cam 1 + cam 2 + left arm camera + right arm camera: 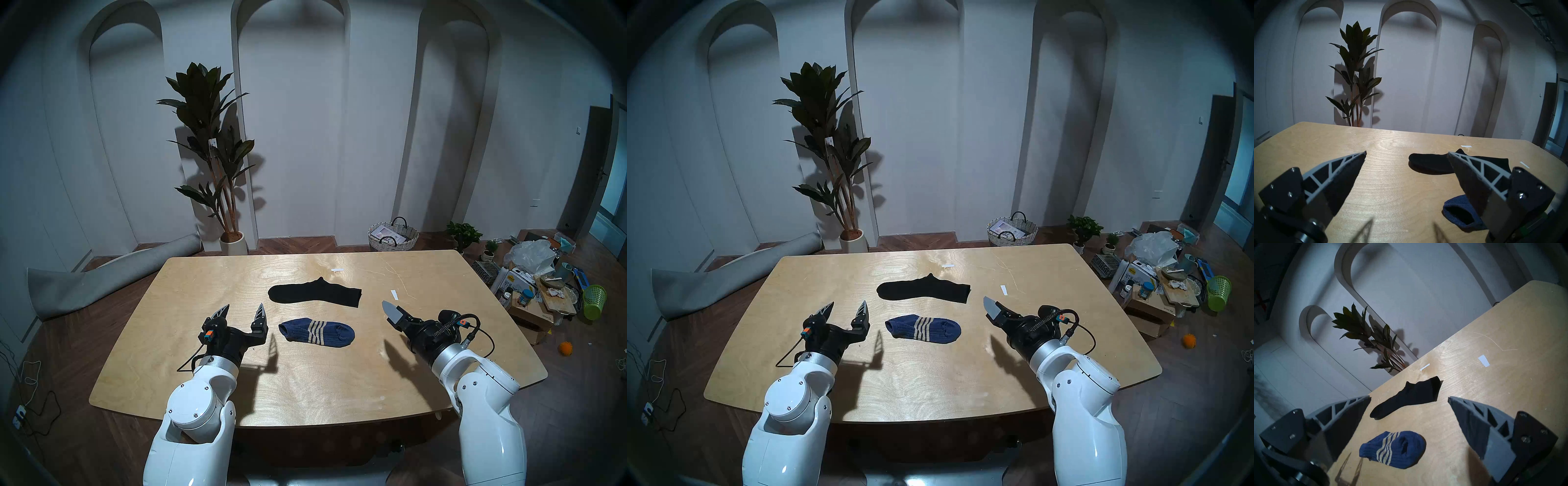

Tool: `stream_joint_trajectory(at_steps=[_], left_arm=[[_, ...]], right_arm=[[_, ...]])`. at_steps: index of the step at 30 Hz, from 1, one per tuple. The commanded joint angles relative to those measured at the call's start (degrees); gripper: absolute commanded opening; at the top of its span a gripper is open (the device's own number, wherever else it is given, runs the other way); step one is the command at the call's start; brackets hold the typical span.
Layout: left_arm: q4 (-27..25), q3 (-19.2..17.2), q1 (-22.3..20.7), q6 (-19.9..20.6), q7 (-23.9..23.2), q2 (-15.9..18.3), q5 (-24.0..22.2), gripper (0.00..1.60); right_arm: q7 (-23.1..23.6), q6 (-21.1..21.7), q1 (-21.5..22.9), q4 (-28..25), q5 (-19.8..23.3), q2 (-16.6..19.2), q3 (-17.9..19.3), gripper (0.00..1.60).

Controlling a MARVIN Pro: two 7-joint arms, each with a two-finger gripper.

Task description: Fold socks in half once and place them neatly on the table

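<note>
A plain black sock (315,292) lies flat and stretched out on the light plywood table (257,394), past the middle. A navy ribbed sock with tan stripes (316,332) lies nearer me, bunched short. My left gripper (243,309) hovers open and empty just left of the navy sock. My right gripper (390,309) hovers to the right of both socks, turned edge-on in the head views; the right wrist view shows it open (1409,398) and empty, with the navy sock (1392,449) and black sock (1407,396) ahead. The left wrist view shows the black sock (1430,163) and the navy sock's cuff (1460,213).
Two small white tape strips (337,270) (394,294) lie on the table's far right part. Off the table stand a potted plant (217,169), a rolled grey rug (101,281), a wicker basket (393,236) and floor clutter (536,281) at the right.
</note>
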Motion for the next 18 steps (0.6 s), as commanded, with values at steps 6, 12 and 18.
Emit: stream_joint_trajectory(at_steps=[6, 12, 18], left_arm=[[-1.25, -0.43, 0.26, -0.48, 0.49, -0.30, 0.12, 1.60], [-1.41, -0.60, 0.35, -0.61, 0.63, -0.41, 0.05, 1.60], [-1.51, -0.56, 0.29, -0.62, 0.86, -0.54, 0.08, 1.60]], right_arm=[[-0.62, 7.42, -0.41, 2.51, 19.58, -5.08, -1.24, 1.60], [-3.30, 6.53, 0.05, 2.77, 28.99, -5.74, -1.17, 1.60], [-9.86, 2.79, 1.24, 1.94, 34.53, -5.84, -1.42, 1.60]])
